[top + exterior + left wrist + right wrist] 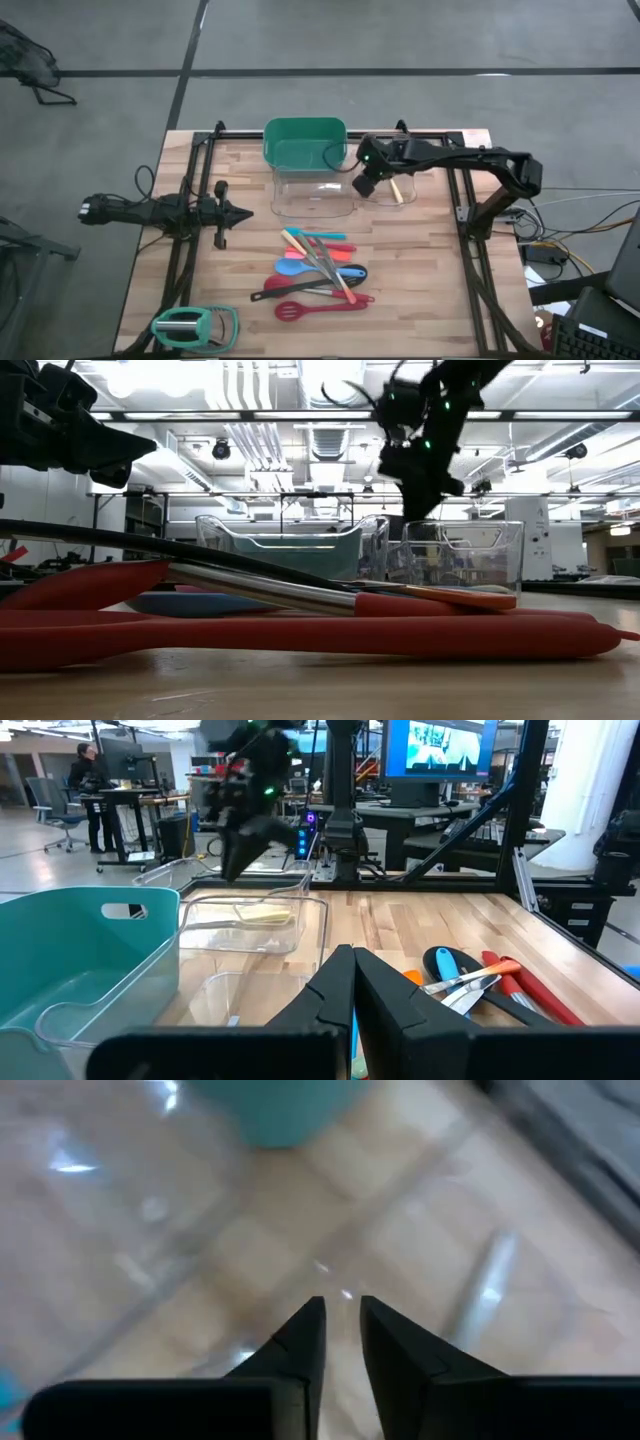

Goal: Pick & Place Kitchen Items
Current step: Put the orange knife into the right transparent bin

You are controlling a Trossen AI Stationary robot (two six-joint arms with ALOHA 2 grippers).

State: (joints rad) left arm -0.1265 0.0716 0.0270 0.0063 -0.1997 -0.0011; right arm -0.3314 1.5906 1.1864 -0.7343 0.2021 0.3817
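Observation:
Several slim utensils (320, 270) in red, blue, pink, orange and yellow lie in a heap on the wooden table, near its front middle; they also show in the low view (300, 630). A pale yellow utensil (397, 190) lies inside a small clear bin (388, 200). My right gripper (363, 188) hangs above the clear bins, pointing down, empty, its fingers a narrow gap apart (342, 1315). My left gripper (238, 212) waits shut and empty at the table's left (352, 960).
A green bin (305, 140) stands at the far middle, with a larger clear bin (312, 195) just in front of it. A mint-green and grey handled gadget (195, 325) lies at the near left corner. Bare wood shows at the right of the heap.

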